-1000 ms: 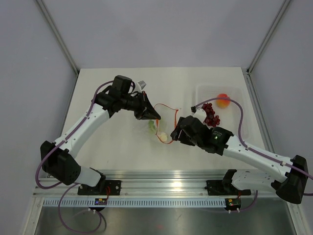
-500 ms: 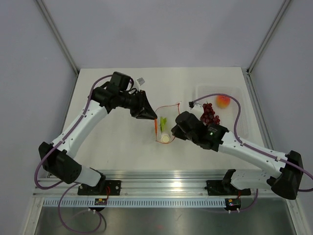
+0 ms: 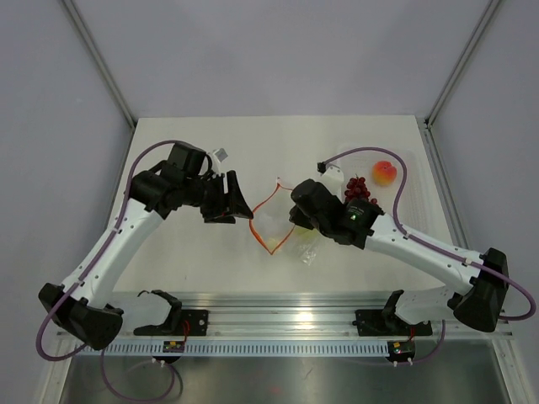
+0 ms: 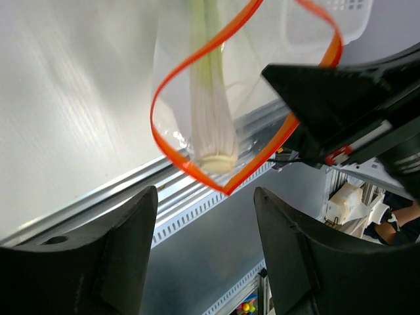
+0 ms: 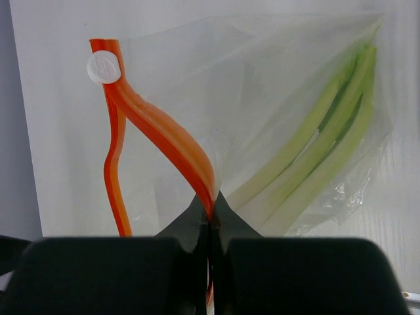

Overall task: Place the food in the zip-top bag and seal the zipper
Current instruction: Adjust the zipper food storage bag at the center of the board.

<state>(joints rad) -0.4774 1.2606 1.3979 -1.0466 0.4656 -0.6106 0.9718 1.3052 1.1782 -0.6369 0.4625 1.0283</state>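
The clear zip-top bag (image 3: 285, 229) hangs over the table's middle with its orange-red zipper (image 3: 263, 210) spread into an open loop. Pale-green vegetable stalks (image 5: 317, 148) lie inside the bag, and their white cut end (image 4: 213, 141) shows through the mouth. My right gripper (image 5: 210, 211) is shut on one side of the zipper (image 5: 167, 141), near a white slider tab (image 5: 103, 67). My left gripper (image 3: 239, 204) stands open just left of the bag, its fingers (image 4: 105, 262) holding nothing. Dark red grapes (image 3: 358, 187) and an orange peach (image 3: 384, 172) rest in the tray.
A rigid clear tray (image 3: 414, 206) sits at the right side of the table. The right arm's purple cable (image 3: 370, 151) arcs over it. A metal rail (image 3: 286, 316) runs along the near edge by the arm bases.
The left gripper has let go of the zipper, opened and drawn back to the left. The right gripper shut on the zipper's other side and moved farther from the near edge. The mouth has spread.
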